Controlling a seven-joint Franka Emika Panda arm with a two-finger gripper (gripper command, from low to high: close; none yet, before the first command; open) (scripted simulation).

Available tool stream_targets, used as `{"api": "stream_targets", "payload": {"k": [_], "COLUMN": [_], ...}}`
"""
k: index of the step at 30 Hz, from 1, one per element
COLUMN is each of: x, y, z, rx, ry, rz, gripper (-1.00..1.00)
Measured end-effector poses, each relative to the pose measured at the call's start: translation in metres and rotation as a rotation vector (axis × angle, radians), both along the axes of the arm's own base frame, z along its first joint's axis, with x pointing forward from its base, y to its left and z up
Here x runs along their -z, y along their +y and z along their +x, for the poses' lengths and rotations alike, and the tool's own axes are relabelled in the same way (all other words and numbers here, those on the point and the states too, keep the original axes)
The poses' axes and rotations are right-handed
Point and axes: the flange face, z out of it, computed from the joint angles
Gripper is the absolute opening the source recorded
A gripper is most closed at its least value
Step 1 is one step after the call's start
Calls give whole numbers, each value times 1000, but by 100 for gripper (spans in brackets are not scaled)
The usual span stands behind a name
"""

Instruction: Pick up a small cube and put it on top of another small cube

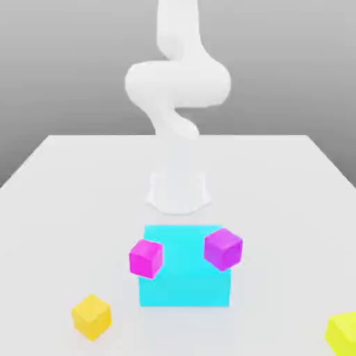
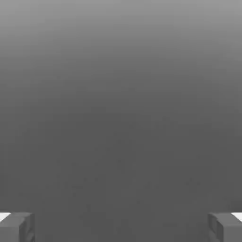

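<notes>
The small cube (image 1: pixel 91 316), golden orange-yellow, lies on the white table near the front at the exterior view's left. The other small cube (image 1: pixel 344 332), bright lemon yellow, sits at the front right corner, partly cut off by the picture's edge. In the hand view my gripper (image 2: pixel 121 227) is open: its two grey fingertips (image 2: pixel 16 228) stand far apart with nothing between them, and only plain grey background lies beyond. The white arm (image 1: pixel 177 83) rises from its base at the table's middle and bends upward, well away from both cubes.
A large cyan block (image 1: pixel 184 271) stands in front of the arm's base (image 1: pixel 178 193). One magenta cube (image 1: pixel 146 257) is at its left side and a purple one at its upper right corner. The white table (image 1: pixel 62 208) spreads around them.
</notes>
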Motion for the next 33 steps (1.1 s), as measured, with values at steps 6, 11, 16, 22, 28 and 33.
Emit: {"api": "stream_targets", "payload": {"k": [6,11,16,22,28,33], "x": [107,203,301,417,510,542], "y": [-35,-66,-96,-130,-141,-141], "z": [64,92,98,75,53,52], "rx": [117,221,330,474,545,547], "ry": [173,312,449,612,702,704], "rz": [63,111,154,201,219,220], "gripper": [0,0,0,0,0,-100]}}
